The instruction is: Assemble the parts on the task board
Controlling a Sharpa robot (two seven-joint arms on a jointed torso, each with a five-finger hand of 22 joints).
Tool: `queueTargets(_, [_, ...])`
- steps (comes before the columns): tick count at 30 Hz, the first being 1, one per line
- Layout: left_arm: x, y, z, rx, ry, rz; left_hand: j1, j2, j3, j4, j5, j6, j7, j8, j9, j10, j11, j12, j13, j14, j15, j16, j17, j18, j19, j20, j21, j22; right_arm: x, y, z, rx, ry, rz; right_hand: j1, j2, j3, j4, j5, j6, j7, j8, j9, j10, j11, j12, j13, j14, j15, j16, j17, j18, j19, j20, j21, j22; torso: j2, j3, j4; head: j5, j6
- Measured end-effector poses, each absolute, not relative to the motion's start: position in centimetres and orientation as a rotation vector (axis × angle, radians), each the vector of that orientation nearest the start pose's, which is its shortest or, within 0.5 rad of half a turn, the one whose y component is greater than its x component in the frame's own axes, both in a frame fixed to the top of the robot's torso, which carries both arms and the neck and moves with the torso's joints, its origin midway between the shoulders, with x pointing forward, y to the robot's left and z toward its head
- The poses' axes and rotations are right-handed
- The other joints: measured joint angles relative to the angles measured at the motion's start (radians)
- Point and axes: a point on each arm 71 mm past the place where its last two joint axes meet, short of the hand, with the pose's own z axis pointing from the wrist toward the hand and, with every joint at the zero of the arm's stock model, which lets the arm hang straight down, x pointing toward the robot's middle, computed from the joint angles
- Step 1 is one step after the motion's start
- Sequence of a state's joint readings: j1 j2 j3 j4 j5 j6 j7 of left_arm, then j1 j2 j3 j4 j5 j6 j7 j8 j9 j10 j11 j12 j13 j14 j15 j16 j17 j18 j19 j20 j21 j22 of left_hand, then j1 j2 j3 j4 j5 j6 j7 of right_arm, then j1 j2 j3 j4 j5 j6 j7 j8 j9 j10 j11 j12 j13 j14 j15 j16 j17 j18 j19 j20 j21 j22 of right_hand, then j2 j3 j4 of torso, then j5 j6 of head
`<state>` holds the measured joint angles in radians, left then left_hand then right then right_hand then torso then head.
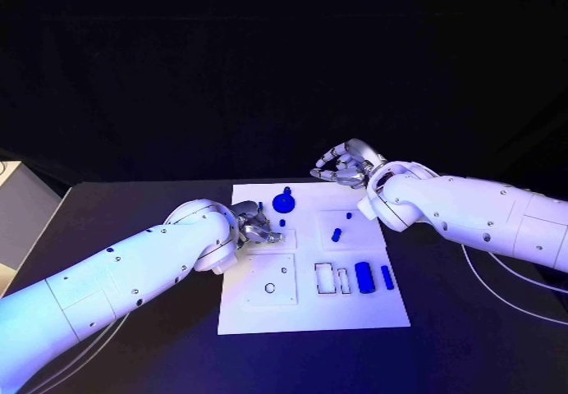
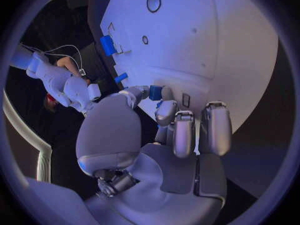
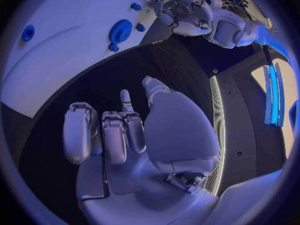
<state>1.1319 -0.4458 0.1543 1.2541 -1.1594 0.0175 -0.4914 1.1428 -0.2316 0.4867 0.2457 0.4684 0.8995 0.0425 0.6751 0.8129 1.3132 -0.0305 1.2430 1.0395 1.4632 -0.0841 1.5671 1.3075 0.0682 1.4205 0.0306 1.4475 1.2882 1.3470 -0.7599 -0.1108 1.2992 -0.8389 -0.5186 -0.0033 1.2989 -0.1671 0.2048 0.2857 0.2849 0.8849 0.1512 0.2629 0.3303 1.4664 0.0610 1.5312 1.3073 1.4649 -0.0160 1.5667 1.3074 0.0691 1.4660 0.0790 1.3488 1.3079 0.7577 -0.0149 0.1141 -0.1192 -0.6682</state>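
Task board (image 1: 310, 316) flat white, small blue parts (image 1: 364, 277), perhaps plastic

- The white task board (image 1: 310, 316) lies in the middle of the black table (image 1: 474, 328); bare table surface runs along its left, right and lower sides in the frame.
- The left hand (image 1: 257, 226) sits over the board's upper left part, its arm crossing the lower left of the frame and blocking that approach.
- The right hand (image 1: 343, 167) hovers just past the board's upper right corner, fingers curled and empty; its arm fills the right side.
- A round blue part (image 1: 283, 200) stands between the hands at the board's top.
- Two upright blue parts (image 1: 373, 277) occupy the lower right of the board.
- The board's bottom strip is bare.
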Motion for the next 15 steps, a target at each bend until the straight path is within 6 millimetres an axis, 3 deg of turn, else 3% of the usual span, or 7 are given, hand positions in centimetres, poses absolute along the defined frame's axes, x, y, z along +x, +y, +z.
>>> queueTargets(4, [52.51, 8.57, -20.12, -0.233, 2.122, -0.648, 0.003, 0.003, -0.005, 0.001, -0.007, 0.005, -0.005, 0.0, 0.002, 0.0, 0.0, 0.0, 0.005, 0.0, 0.0, 0.0, 0.0, 0.0, 0.0, 0.0, 0.0, 0.002, 54.72, -24.21, -14.0, 0.452, 1.488, 0.77, 0.0, 0.0, 0.0, 0.0, 0.0, 0.0, 0.0, 0.0, 0.0, 0.0, 0.0, 0.0, 0.0, 0.0, 0.0, 0.0, 0.0, 0.0, 0.0, 0.0, 0.0, 0.0, 0.0, 0.0, -0.0001, 0.002, 0.001])
queueTargets(6, [52.48, 8.55, -20.09, -0.232, 2.122, -0.649, 0.027, 0.011, -0.016, 0.008, -0.045, 0.006, -0.005, 0.002, 0.007, 0.0, 0.0, 0.0, 0.005, 0.0, 0.0, 0.0, 0.0, 0.0, 0.0, 0.0, 0.0, 0.003, 54.71, -24.22, -14.01, 0.452, 1.488, 0.77, 0.0, 0.0, 0.0, 0.0, 0.0, 0.0, 0.0, 0.0, 0.0, 0.0, 0.0, 0.0, 0.0, 0.0, 0.0, 0.0, 0.0, 0.0, 0.0, 0.0, 0.0, 0.0, 0.0, 0.0, -0.0003, 0.002, 0.001])
queueTargets(10, [52.48, 8.61, -20.05, -0.232, 2.121, -0.648, 0.054, 0.03, -0.024, 0.015, -0.079, 0.007, -0.003, 0.004, 0.009, 0.0, 0.0, 0.0, 0.007, 0.0, 0.0, 0.0, 0.0, 0.0, 0.0, 0.0, 0.0, 0.003, 54.71, -24.25, -14.02, 0.453, 1.488, 0.77, 0.0, 0.0, 0.0, 0.0, 0.0, 0.0, 0.0, 0.0, 0.0, 0.0, 0.0, 0.0, 0.0, 0.0, 0.0, 0.0, 0.0, 0.0, 0.0, 0.0, 0.0, 0.0, 0.0, -0.0002, -0.0012, 0.003, 0.001])
queueTargets(11, [52.47, 8.68, -20.13, -0.233, 2.122, -0.645, 0.077, 0.051, -0.023, 0.015, -0.081, 0.012, -0.009, 0.001, 0.007, 0.0, 0.0, 0.0, 0.007, 0.0, 0.0, 0.0, 0.0, 0.0, 0.0, 0.0, 0.0, 0.003, 54.71, -24.26, -14.03, 0.453, 1.488, 0.77, 0.0, 0.0, 0.0, 0.0, 0.004, 0.0, 0.0, 0.0, 0.0, 0.0, 0.0, 0.0, 0.0, 0.0, 0.0, 0.0, 0.0, 0.0, 0.0, 0.0, 0.0, 0.0, 0.0, -0.0002, -0.0013, 0.003, 0.001])
queueTargets(15, [52.4, 8.63, -20.18, -0.232, 2.123, -0.647, 0.083, 0.057, -0.023, 0.015, -0.082, 0.008, -0.005, 0.001, 0.008, 0.0, 0.0, 0.0, 0.001, 0.0, 0.0, 0.0, 0.0, 0.0, 0.0, 0.0, 0.0, 0.003, 54.7, -24.28, -14.06, 0.453, 1.489, 0.769, -0.003, 0.003, 0.0, 0.0, 0.004, 0.0, 0.0, 0.0, 0.0, 0.0, 0.0, 0.0, 0.0, 0.0, 0.0, 0.0, 0.0, 0.0, 0.0, 0.0, 0.0, 0.0, 0.0, -0.0005, -0.0013, 0.002, 0.001])
